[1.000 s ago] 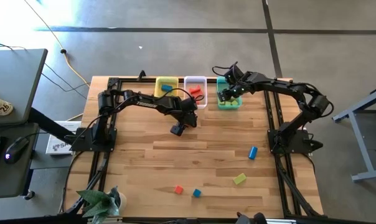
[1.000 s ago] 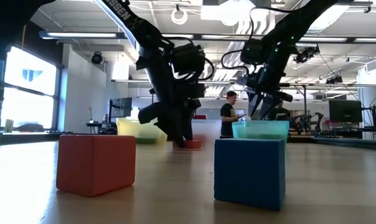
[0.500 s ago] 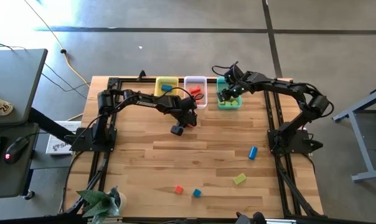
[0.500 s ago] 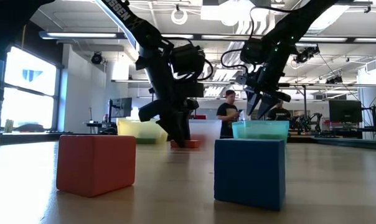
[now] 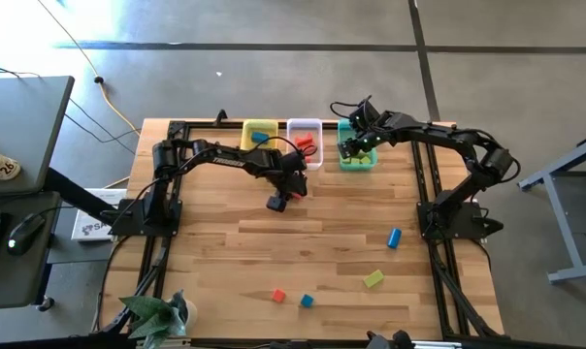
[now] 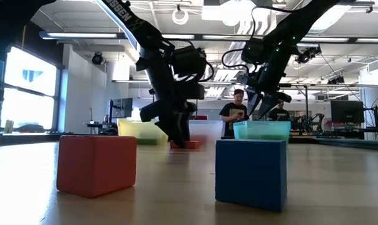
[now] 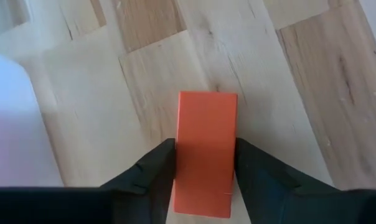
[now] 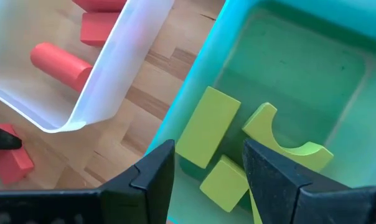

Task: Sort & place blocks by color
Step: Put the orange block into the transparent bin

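A: Overhead, where's the left gripper [image 5: 278, 201]?
B: Just in front of the clear tray [image 5: 305, 142], nearer than the right gripper [image 5: 348, 148].
A: Its wrist view?
B: Fingers [image 7: 152, 171] pinch the red-orange bar [image 7: 205, 152], long axis running straight ahead.
A: The right's?
B: Spread, empty, above yellow-green blocks [image 8: 206, 135] beside that tray.

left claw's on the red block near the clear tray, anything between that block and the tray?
Nothing visible. The left claw straddles the red block on bare wood just in front of the clear tray; no other block lies between them. The tray already holds red pieces but has room.
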